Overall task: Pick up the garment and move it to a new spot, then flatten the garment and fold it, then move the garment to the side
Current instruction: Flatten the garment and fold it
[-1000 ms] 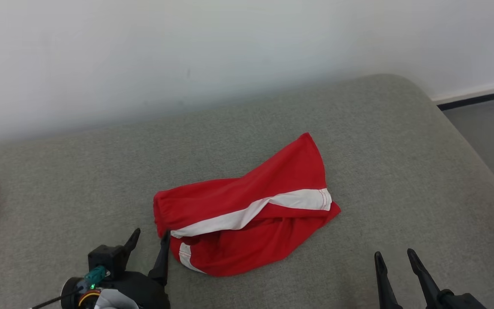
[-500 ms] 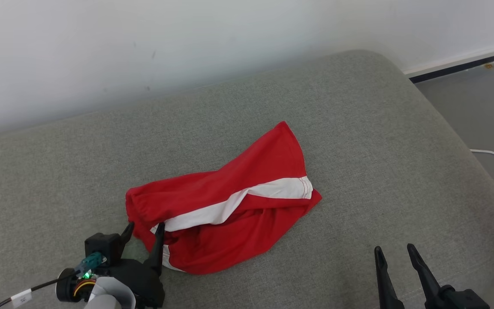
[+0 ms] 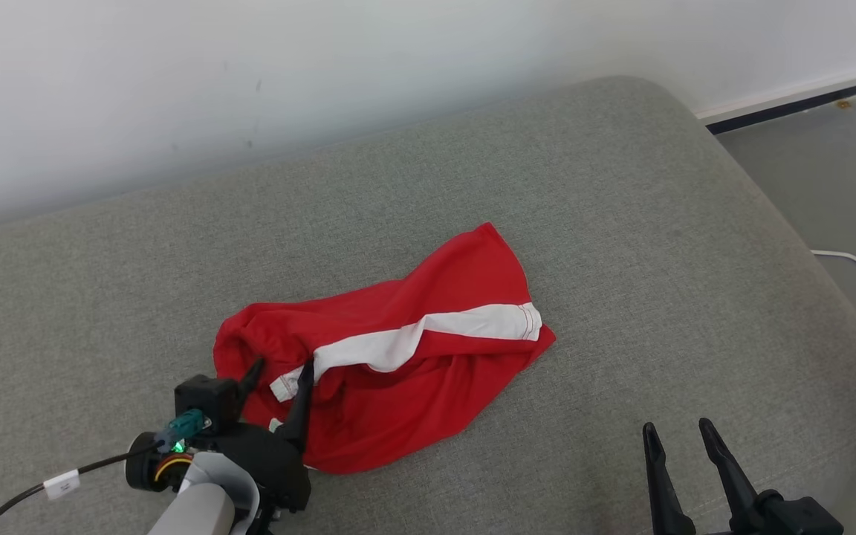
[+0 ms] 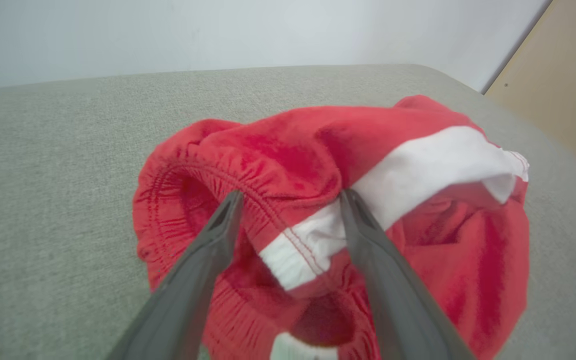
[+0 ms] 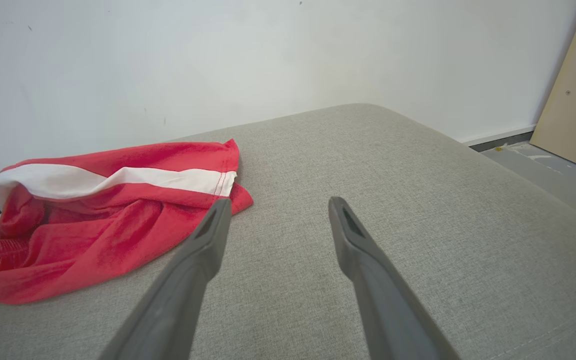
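Cloth lies between the 2 dark fingers of the left gripper [image 3: 284, 365], which stand wide apart at the lower left of the head view. In the left wrist view they straddle a bunched fold of the red shorts [image 3: 465, 282]. The gathered waistband and the near end of the white stripe [image 3: 428, 331] sit in the gap, and both fingers lie against the fabric without pinching it. A black cable with a white label [image 3: 64, 484] trails from that wrist.

The right gripper [image 3: 676, 425] hangs at the lower right, its fingers just as wide and holding nothing. It is over bare cushion, well apart from the shorts.

The shorts lie crumpled on the grey cushion [image 3: 658, 223], left of its middle and toward the near side. 1 leg hem points up toward the far edge.

Behind the cushion rises a white wall [image 3: 324, 59]. To the right, past the rounded corner, are a grey floor [image 3: 844, 171], a dark skirting strip [image 3: 785, 111] and a white cord [image 3: 855, 260]. The right wrist view adds a pale wooden panel [image 5: 573, 100] beside the wall.
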You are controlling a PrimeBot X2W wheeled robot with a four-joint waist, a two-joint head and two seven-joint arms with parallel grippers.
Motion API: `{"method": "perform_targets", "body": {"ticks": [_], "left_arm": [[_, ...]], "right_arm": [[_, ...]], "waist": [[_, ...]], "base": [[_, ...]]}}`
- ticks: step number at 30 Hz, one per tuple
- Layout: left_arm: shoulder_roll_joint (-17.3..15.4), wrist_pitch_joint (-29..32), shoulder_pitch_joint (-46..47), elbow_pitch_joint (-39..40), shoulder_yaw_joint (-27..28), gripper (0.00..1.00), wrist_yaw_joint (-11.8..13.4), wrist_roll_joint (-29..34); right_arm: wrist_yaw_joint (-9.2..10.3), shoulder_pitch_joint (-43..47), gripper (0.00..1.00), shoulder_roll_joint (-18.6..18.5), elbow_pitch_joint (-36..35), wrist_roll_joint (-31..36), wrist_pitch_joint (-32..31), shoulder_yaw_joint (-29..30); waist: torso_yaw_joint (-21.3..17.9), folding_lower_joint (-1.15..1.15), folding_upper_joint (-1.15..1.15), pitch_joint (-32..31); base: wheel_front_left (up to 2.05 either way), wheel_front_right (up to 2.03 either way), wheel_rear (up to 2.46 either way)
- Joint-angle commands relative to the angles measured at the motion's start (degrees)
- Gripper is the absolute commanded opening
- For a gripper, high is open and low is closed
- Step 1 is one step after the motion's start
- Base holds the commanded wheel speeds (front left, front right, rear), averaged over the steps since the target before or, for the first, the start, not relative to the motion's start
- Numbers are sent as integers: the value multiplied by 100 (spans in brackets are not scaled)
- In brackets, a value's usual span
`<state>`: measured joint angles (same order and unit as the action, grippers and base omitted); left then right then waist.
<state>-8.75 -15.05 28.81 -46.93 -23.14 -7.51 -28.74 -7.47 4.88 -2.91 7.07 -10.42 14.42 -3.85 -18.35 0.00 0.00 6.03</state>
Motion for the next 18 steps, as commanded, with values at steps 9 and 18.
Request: {"method": "perform_targets", "body": {"ticks": [9,18], "left_arm": [[-36,71,207,-314,-230,0,7,-411],[25,61,282,-343,-266,0,199,-402]], "right_arm": [[-5,-31,100,3,41,-64,40,16],[-5,34,100,4,87,-87,52,3]], "waist": [[60,0,0,-54],[259,0,0,-234]], "base": [[0,0,0],[0,0,0]]}}
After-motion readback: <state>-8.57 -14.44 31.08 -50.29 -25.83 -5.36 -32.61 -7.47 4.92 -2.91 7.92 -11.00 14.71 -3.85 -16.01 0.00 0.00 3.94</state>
